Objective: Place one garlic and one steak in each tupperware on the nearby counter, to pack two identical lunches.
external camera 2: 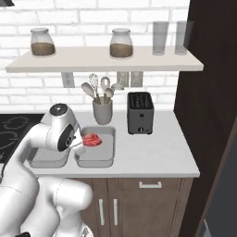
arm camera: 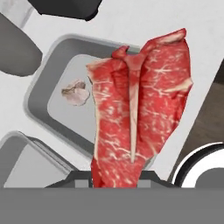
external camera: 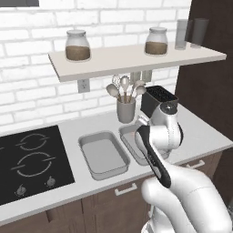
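While the left base view shows two tupperware (external camera: 103,157) on the counter (external camera: 200,132), the right shows the steak (external camera 2: 92,139) above one. By hand view the gripper (arm camera: 116,177) clamps it over garlic (arm camera: 75,92); dropped off-centre, it could drape the rim.

Black toaster (external camera 2: 140,112) standing upright near brick wall, just right of grey utensil holder (external camera 2: 102,111) carrying whisk and spoons. Wall shelf (external camera: 136,57) bearing two lidded jars (external camera: 77,46) and two tall glasses (external camera 2: 160,38). Black hob (external camera: 32,161) lying at left. Wall outlets (external camera 2: 129,78) sitting under shelf.
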